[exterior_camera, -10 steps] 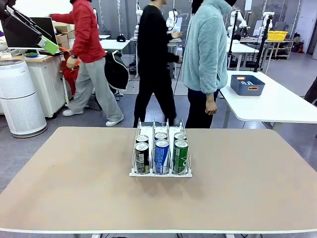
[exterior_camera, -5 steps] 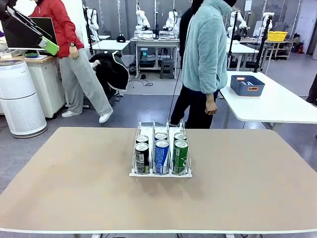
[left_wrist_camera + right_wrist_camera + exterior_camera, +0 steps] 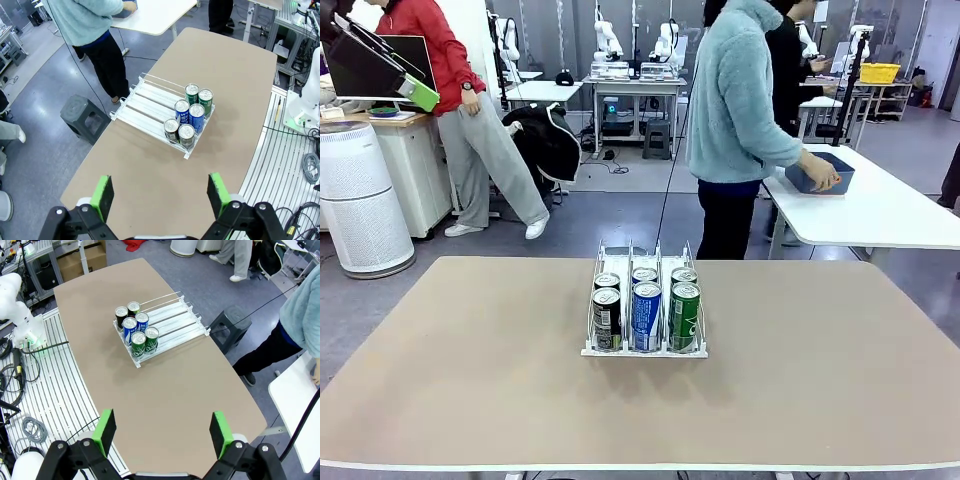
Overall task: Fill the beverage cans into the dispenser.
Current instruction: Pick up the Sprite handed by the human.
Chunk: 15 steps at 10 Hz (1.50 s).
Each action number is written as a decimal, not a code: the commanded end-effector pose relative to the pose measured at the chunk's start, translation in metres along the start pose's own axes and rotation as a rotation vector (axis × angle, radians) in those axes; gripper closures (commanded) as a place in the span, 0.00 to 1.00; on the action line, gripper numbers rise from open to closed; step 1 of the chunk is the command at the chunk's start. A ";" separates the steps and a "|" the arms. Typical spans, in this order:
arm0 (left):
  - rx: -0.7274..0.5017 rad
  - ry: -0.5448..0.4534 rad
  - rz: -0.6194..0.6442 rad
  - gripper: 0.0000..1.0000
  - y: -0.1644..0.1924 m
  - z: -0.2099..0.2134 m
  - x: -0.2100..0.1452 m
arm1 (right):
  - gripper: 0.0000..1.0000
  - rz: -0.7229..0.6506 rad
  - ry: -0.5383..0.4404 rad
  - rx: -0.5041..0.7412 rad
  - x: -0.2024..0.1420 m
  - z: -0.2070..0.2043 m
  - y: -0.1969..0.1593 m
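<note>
Left gripper [image 3: 160,192]: black two-finger jaws spread wide, nothing between the green pads; it hangs high over the table, at the bottom of its wrist view.
Right gripper [image 3: 162,431]: the same, wide and empty, at the bottom of its own view.
Slim aluminium beverage cans [image 3: 646,315]: six with silver tops, upright in two rows of three at the centre of the front view; the near row reads dark, blue, green from picture left.
Clear-and-white plastic dispenser [image 3: 644,351]: a three-lane rack with thin wire rails, mid-table. The cans crowd one end of it, and the lanes [image 3: 145,102] beyond them lie bare.
Handling: probably stiff end to end but thin-walled, so a hard squeeze may dent them. The painted metal looks slick. Whether they are full, and so heavy, cannot be told.
Hold: likely across the round body near mid-height, pads on opposite sides, with the can kept upright.
Tan rounded tabletop [image 3: 470,380]: flat, matt and bare around the rack.
Room: an open lab. At upper right a person in a pale blue fleece [image 3: 735,100] reaches to a blue plastic tub [image 3: 825,165] on a white side table [image 3: 880,215].
</note>
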<state>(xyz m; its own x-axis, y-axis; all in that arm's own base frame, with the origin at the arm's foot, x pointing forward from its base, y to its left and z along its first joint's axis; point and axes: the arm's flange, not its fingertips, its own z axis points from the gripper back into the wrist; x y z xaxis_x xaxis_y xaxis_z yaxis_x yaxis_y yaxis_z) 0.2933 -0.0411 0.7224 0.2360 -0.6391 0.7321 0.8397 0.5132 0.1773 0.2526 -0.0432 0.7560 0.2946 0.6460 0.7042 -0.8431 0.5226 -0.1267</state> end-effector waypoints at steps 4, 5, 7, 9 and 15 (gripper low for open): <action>-0.003 0.002 -0.001 0.00 0.000 0.000 0.000 | 0.00 0.002 0.002 -0.001 0.001 0.000 0.001; -0.003 0.002 -0.001 0.00 0.000 0.000 0.000 | 0.00 0.002 0.002 -0.001 0.001 0.000 0.001; -0.003 0.002 -0.001 0.00 0.000 0.000 0.000 | 0.00 0.002 0.002 -0.001 0.001 0.000 0.001; -0.003 0.002 -0.001 0.00 0.000 0.000 0.000 | 0.00 0.002 0.002 -0.001 0.001 0.000 0.001; -0.003 0.002 -0.001 0.00 0.000 0.000 0.000 | 0.00 0.002 0.002 -0.001 0.001 0.000 0.001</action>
<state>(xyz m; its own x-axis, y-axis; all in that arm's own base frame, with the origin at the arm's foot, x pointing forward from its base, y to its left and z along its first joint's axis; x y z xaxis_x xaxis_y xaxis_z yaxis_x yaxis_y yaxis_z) 0.2933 -0.0411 0.7224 0.2360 -0.6391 0.7321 0.8397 0.5132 0.1773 0.2526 -0.0432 0.7560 0.2946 0.6460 0.7042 -0.8431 0.5226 -0.1267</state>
